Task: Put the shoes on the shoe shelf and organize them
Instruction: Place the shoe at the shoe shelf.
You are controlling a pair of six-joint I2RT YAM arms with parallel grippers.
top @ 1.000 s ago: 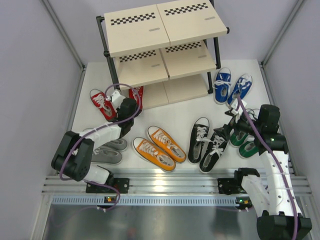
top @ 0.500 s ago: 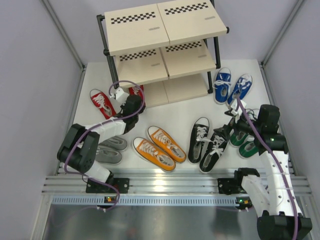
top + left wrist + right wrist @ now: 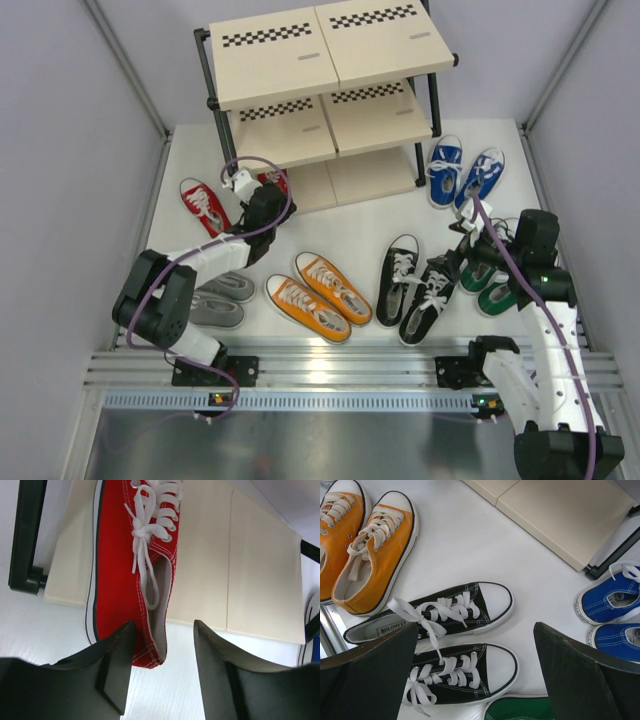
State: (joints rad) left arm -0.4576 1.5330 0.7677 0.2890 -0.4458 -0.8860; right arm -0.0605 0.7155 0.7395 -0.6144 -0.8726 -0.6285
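Red shoe (image 3: 117, 570) heel btwn parted jaws of left end effector (image 3: 162, 626).

A red shoe (image 3: 117, 580) lies toe-first on the lowest board (image 3: 365, 180) of the shelf (image 3: 270, 55), heel overhanging. Its mate (image 3: 203, 208) lies left, on the surface (image 3: 340, 225).

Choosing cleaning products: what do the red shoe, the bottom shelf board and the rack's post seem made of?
Red shoe: matte woven canvas, stitching visible; white sole edge looks like rubber.
Bottom shelf board: smooth beige panel, probably laminate or painted wood, no grain showing.
Post: black, faintly glossy, likely painted metal.
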